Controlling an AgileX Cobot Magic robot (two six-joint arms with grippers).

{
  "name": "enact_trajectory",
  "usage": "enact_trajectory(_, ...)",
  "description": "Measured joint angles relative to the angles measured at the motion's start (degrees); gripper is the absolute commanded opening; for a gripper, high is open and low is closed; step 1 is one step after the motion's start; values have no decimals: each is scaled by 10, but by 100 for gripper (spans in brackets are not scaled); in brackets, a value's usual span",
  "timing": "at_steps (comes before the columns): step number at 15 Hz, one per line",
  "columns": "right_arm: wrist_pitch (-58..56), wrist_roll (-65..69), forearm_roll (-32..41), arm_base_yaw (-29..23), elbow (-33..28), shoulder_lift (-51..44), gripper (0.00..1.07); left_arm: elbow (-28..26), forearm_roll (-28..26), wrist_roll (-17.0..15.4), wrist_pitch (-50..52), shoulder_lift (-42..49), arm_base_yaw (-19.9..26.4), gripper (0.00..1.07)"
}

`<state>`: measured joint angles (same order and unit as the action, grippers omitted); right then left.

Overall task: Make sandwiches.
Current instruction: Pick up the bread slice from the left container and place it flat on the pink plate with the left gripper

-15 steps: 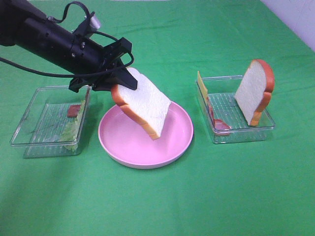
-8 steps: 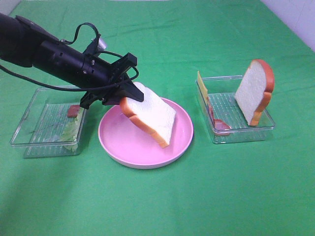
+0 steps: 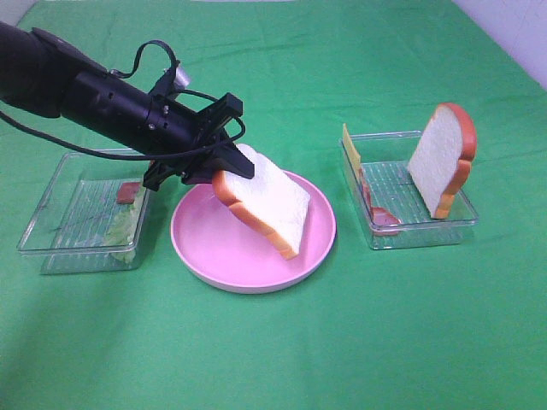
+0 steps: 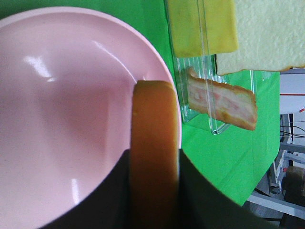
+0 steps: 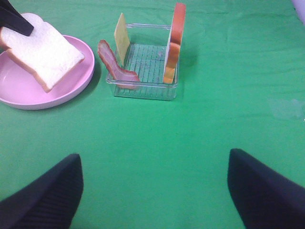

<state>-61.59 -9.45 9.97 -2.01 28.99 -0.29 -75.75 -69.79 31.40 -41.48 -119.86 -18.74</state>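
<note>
The left claw [image 3: 220, 166], grasping a bread slice [image 3: 272, 203], has sunk toward the plate [image 3: 205, 248] beneath it. The right claw [image 5: 155, 162] hangs released.

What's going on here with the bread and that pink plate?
The left gripper is shut on a white toy bread slice with orange-brown crust, holding it tilted over the round pink plate. The right gripper hangs open and empty. A second bread slice, a yellow cheese square and a reddish bacon strip stand in a clear plastic tray.

Left arm [image 3: 102, 102] lowered bread slice [image 3: 269, 203] rightward, deeper over pink plate [image 3: 205, 252].
</note>
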Motion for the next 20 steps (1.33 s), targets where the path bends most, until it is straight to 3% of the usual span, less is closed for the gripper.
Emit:
enact_trajectory(11,0,0,0,0,0,0,78,0,1,0,29,0,-27,0)
enact_trajectory(13,0,0,0,0,0,0,78,0,2,-5,28,0,-27,10)
enact_trajectory(18,0,0,0,0,0,0,78,0,13,-23,26,0,-27,60)
enact_trajectory(20,0,0,0,0,0,0,78,-2,22,-23,25,0,-27,69)
